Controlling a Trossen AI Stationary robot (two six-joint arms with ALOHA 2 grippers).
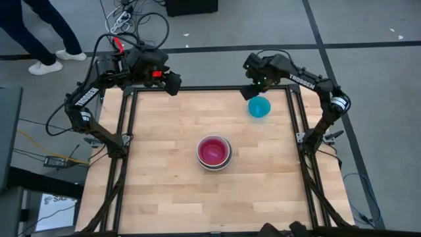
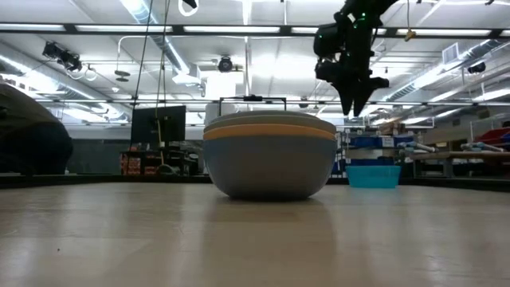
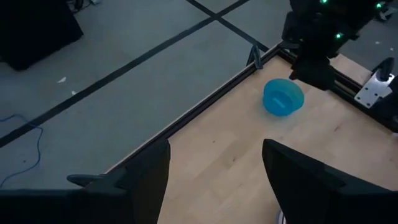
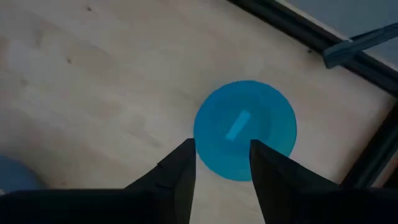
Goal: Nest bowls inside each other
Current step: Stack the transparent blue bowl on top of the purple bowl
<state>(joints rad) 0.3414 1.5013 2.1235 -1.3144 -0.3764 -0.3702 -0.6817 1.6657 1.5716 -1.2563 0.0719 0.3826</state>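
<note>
A small teal bowl (image 1: pixel 259 106) (image 4: pixel 245 129) stands alone on the table near the far right corner. My right gripper (image 1: pixel 253 93) (image 4: pixel 222 154) hangs over it, pointing down, open, its fingers clear above the bowl's near rim. In the low view this gripper (image 2: pixel 351 102) is well above the teal bowl (image 2: pixel 373 175). At the table's middle a stack of nested bowls (image 1: pixel 214 153) (image 2: pixel 269 155) rests on its base, grey outside with an orange band and red-pink inside. My left gripper (image 1: pixel 173 84) (image 3: pixel 214 158) waits open, raised over the far left edge.
The black frame rails (image 1: pixel 125 125) run along the table's left, right and far edges. Bare wood lies between the stack and the teal bowl. A person's legs (image 1: pixel 46 39) stand on the floor beyond the far left corner.
</note>
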